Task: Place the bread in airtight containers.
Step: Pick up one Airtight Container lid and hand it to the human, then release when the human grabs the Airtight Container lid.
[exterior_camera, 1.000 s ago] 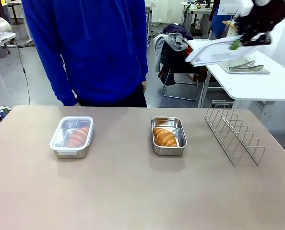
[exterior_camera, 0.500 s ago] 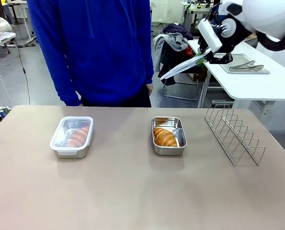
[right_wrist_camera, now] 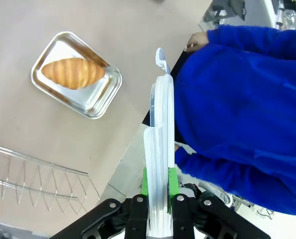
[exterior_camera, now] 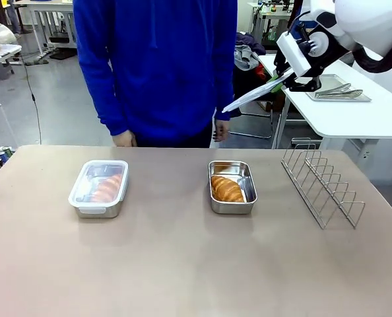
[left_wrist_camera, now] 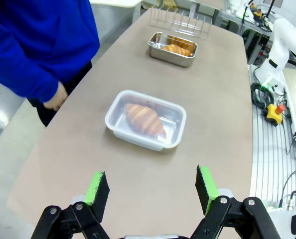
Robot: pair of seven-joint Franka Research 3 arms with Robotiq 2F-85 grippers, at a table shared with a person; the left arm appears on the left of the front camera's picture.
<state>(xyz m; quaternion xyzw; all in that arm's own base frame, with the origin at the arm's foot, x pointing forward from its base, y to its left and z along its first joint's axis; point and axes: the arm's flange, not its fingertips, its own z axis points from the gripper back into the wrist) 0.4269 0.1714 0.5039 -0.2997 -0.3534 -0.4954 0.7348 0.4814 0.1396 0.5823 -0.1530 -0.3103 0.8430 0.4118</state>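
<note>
While the lidded steel pan (exterior_camera: 98,188) near the table's left edge holds its golden croissant (exterior_camera: 106,187), the mid-table open steel pan (exterior_camera: 232,187) — croissant (exterior_camera: 226,189) inside — awaits the translucent plastic lid (exterior_camera: 254,97) pinched in the right gripper (exterior_camera: 290,74) above the far edge; the left gripper (left_wrist_camera: 152,191) gapes empty.

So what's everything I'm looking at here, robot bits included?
lidded container: one, steel with clear lid, table's left part, croissant inside.
open container: one, shiny steel, table's middle, golden-brown croissant inside.
wire rack: one, silver, table's right part.
lid: one, translucent, held in the air above and behind the open container.
person: one, blue top, standing at the far side.
right tool: black with green pads, shut on the lid.
left tool: black with green pads, open, above the table near the lidded container.
</note>
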